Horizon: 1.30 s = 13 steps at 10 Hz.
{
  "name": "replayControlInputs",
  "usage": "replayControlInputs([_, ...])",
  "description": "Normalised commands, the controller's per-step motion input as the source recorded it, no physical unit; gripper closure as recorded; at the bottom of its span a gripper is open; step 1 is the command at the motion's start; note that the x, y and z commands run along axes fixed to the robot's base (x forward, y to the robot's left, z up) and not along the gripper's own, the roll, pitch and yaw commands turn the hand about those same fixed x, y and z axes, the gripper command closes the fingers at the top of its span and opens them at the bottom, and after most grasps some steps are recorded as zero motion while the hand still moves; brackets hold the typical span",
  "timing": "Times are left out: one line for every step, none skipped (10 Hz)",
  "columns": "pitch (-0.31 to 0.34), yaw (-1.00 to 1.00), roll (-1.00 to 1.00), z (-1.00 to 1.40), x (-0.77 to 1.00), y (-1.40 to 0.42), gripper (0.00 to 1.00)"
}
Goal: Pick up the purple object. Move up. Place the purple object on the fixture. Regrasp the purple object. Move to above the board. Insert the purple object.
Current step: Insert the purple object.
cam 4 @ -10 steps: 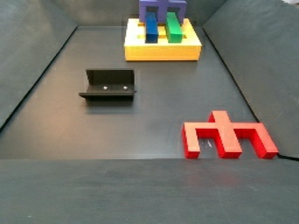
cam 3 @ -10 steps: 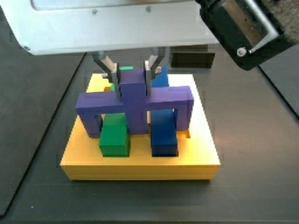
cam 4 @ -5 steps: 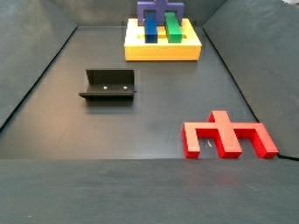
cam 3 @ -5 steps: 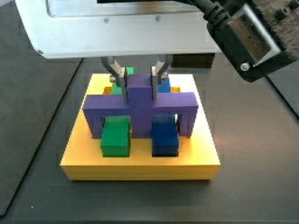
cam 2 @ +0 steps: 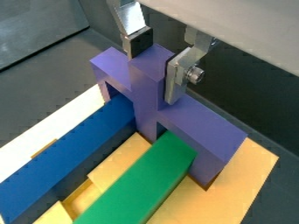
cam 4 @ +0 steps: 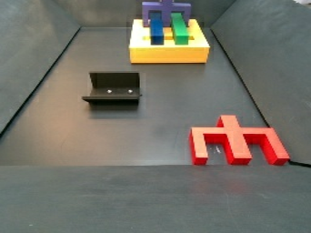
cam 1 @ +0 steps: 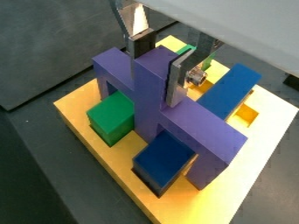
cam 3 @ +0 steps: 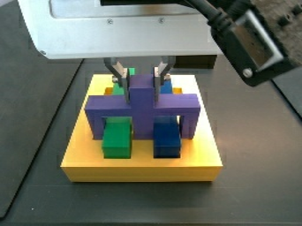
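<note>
The purple object (cam 3: 141,106) sits low on the yellow board (cam 3: 141,168), its outer prongs straddling the green bar (cam 3: 116,137) and the blue bar (cam 3: 167,137). My gripper (cam 3: 137,74) hangs straight above the board, shut on the purple object's middle prong. In both wrist views the silver fingers (cam 1: 181,74) press flat against that prong (cam 2: 146,87) from either side. The gripper (cam 1: 160,63) shows in both wrist views (cam 2: 158,59). In a side view the purple object (cam 4: 165,11) tops the board (cam 4: 170,52) at the far end, with the gripper out of frame.
The black fixture (cam 4: 113,88) stands on the dark floor left of centre, with nothing in it. A red E-shaped block (cam 4: 237,142) lies flat at the near right. Dark sloping walls enclose the floor.
The gripper has only slightly shifted the purple object on the board since a second ago. Over the last half second it has barely moved.
</note>
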Motion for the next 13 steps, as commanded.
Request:
replayControlInputs([0.107,0.03,0.5,0.0,0.08,-0.17,1.0])
replayControlInputs([0.061,0.02,0.5,-0.13,0.03,-0.12,1.0])
replayControlInputs([0.0,0.02,0.33,-0.43,0.0,-0.01,1.0])
replayControlInputs([-0.014,0.0,0.09,-0.43,-0.03,0.0,1.0])
replayControlInputs([-0.036,0.05,0.0,-0.4,-0.1,0.0,1.0])
replayControlInputs([-0.051,0.09,0.0,-0.52,-0.17,0.0,1.0])
replayControlInputs([-0.05,0.08,0.0,-0.69,-0.07,0.1,1.0])
replayControlInputs([-0.026,0.0,0.0,-0.38,-0.21,0.07,1.0])
replayControlInputs([-0.039,0.0,0.0,-0.15,-0.21,0.0,1.0])
replayControlInputs([-0.06,0.0,0.0,-0.3,-0.08,0.0,1.0])
replayControlInputs([-0.086,0.0,0.06,-0.93,-0.06,0.0,1.0])
replayControlInputs([-0.096,0.0,0.06,-0.99,-0.04,0.0,1.0])
replayControlInputs([0.0,0.0,0.0,0.0,0.0,0.0,1.0])
